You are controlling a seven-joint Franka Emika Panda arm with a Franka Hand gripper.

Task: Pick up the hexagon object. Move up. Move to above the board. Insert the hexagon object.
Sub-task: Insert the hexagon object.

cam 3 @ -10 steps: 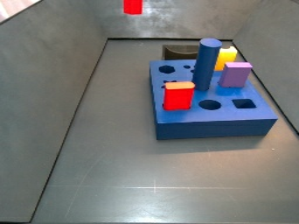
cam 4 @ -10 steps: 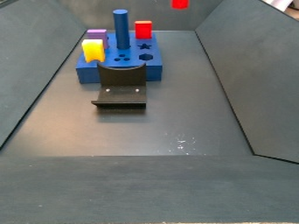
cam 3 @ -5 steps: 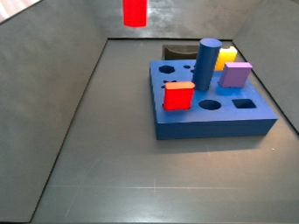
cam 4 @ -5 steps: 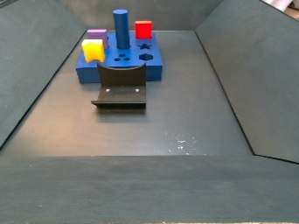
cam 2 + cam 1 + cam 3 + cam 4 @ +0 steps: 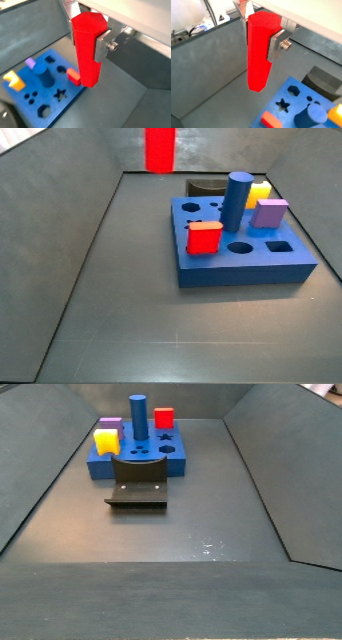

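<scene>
The hexagon object (image 5: 258,60) (image 5: 85,65) is a long bright red bar hanging upright in the air. My gripper (image 5: 261,41) (image 5: 87,44) is shut on its upper part, a silver finger (image 5: 276,47) (image 5: 103,48) pressed on each side. The blue board (image 5: 298,100) (image 5: 48,100) lies below and off to one side of the bar's lower end in both wrist views. In a side view only the bar's lower part (image 5: 160,148) shows at the top edge, left of and behind the board (image 5: 247,273). The board (image 5: 100,468) shows without bar or gripper.
On the board stand a tall blue cylinder (image 5: 237,200) (image 5: 138,424), a short red block with an orange top (image 5: 203,236), a purple block (image 5: 270,213) and a yellow piece (image 5: 258,193). The dark fixture (image 5: 139,492) (image 5: 205,188) stands beside the board. Grey walls ring the floor.
More of the red bar now shows at the top of a side view, shifted slightly right. It has left the top edge of the other side view.
</scene>
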